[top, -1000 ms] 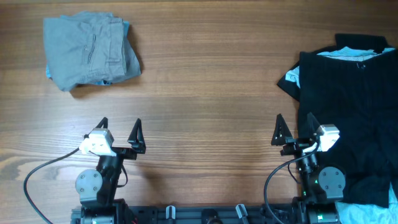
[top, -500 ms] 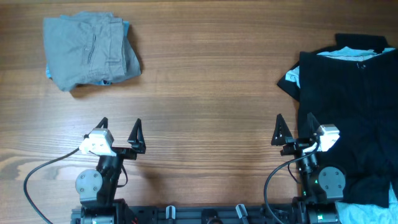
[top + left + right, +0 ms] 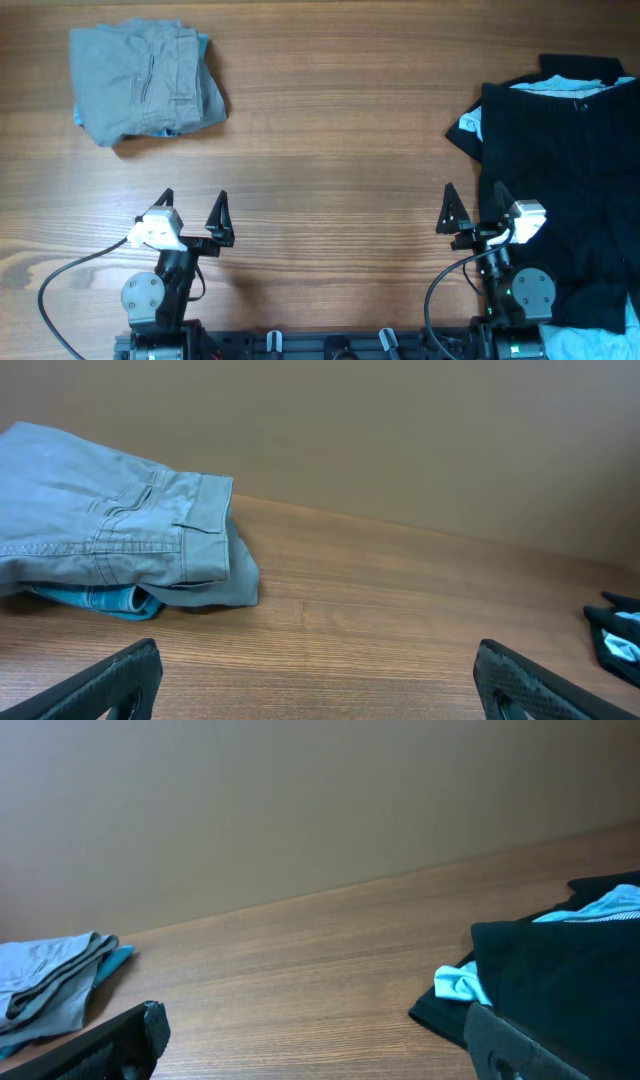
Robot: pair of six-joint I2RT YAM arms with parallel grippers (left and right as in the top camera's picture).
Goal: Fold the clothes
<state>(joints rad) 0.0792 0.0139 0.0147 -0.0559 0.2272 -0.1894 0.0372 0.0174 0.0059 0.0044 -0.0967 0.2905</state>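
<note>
Folded grey shorts (image 3: 145,82) lie at the far left of the table on top of a light-blue garment (image 3: 78,117); they also show in the left wrist view (image 3: 110,525) and the right wrist view (image 3: 50,982). A pile of black garments (image 3: 560,170) with light-blue cloth peeking out lies at the right, also in the right wrist view (image 3: 560,975). My left gripper (image 3: 192,212) is open and empty near the front edge. My right gripper (image 3: 472,208) is open and empty, just left of the black pile.
The wooden table (image 3: 330,140) runs between the two piles. A plain beige wall (image 3: 400,430) stands behind the table's far edge. Arm bases and cables (image 3: 60,290) sit along the front edge.
</note>
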